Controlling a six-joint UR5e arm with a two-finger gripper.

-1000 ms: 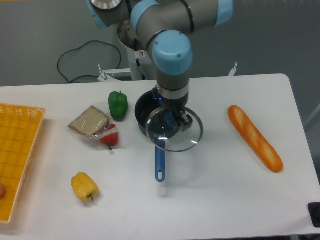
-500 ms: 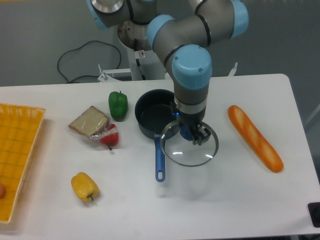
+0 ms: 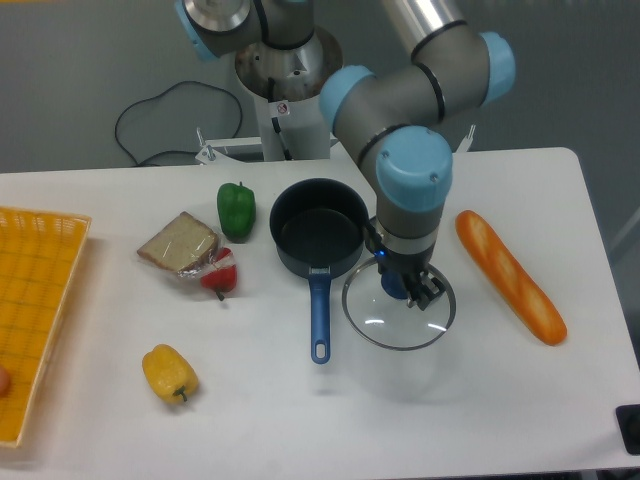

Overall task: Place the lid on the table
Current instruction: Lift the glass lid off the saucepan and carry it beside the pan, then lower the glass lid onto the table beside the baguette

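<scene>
The lid is a clear glass disc with a thin silver rim. It hangs well above the white table, to the right of the pan's blue handle. My gripper is shut on the lid's central knob, which my fingers only partly hide. The dark saucepan stands uncovered to the upper left of the lid, its blue handle pointing toward the front edge.
A baguette lies to the right of the lid. A green pepper, a sandwich, a red pepper and a yellow pepper lie to the left. A yellow lattice tray is at the left edge.
My gripper has carried the lid from over the pan to the right and toward the front, and it now sits lower, clear of the pan.
</scene>
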